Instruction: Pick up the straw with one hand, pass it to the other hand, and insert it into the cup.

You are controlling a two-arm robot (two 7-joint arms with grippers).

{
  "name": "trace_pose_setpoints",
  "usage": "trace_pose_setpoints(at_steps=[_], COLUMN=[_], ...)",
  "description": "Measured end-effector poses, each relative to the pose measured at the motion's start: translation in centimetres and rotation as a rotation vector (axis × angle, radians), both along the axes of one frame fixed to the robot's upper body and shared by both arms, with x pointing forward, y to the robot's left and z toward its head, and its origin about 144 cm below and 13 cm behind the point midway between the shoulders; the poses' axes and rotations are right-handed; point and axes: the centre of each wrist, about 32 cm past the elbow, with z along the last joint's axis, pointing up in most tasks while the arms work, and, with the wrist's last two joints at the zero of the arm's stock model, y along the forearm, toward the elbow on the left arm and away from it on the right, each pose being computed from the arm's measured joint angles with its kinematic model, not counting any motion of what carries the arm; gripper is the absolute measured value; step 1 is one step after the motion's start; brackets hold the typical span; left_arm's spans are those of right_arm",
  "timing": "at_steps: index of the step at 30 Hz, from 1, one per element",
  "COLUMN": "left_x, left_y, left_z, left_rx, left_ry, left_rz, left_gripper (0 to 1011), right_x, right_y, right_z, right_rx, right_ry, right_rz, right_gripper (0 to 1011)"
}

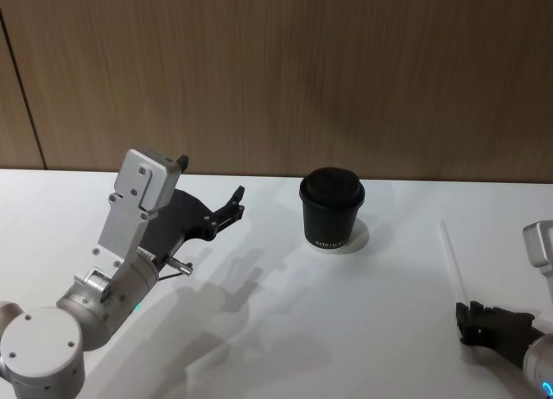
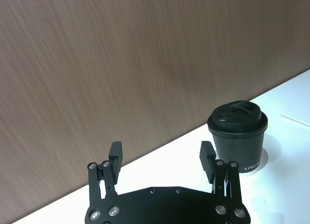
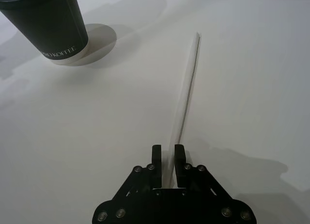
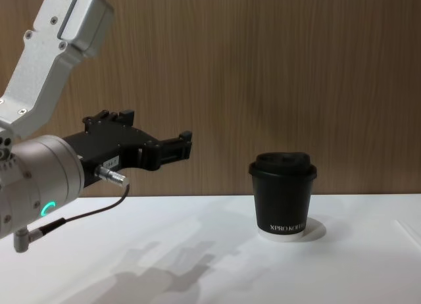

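A white table (image 1: 285, 347) lies before me, smooth and matte, and I place everything else from it. A wall (image 1: 346, 62) of brown wood-grain panelling rises along the table's far edge, with its grain running upright. Above the table's far left corner, a thin dark seam (image 1: 22, 88) slants between two panels. The light is soft and even. It lays pale grey shadows (image 1: 233, 304) across the left half of the table, and the right half is brighter.

Count: 1 black lidded paper cup (image 1: 333, 213), 1 white straw (image 1: 454, 265), 2 grippers: left gripper (image 2: 161, 153), right gripper (image 3: 168, 153). 1 dark cable (image 4: 85, 215), 1 white surface (image 1: 285, 330), 1 wood-panel wall (image 1: 276, 71).
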Motion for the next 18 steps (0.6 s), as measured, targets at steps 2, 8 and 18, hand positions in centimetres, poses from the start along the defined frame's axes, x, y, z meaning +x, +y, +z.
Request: trace_pose_setpoints(at_steps=[2,8,18], left_x=[0.0,0.0,0.0], left_y=[0.0,0.0,0.0], left_z=[0.0,0.0,0.0], left_rx=[0.0,0.0,0.0], left_ry=[0.0,0.0,0.0], left_rz=[0.0,0.0,0.0], left_gripper=[1000,1000,1001], right_x=[0.0,0.0,0.0], right_y=[0.0,0.0,0.0], right_z=[0.0,0.0,0.0], right_rx=[0.0,0.0,0.0], right_ry=[0.0,0.0,0.0], right_rz=[0.0,0.0,0.0], right_gripper=[162,4,0])
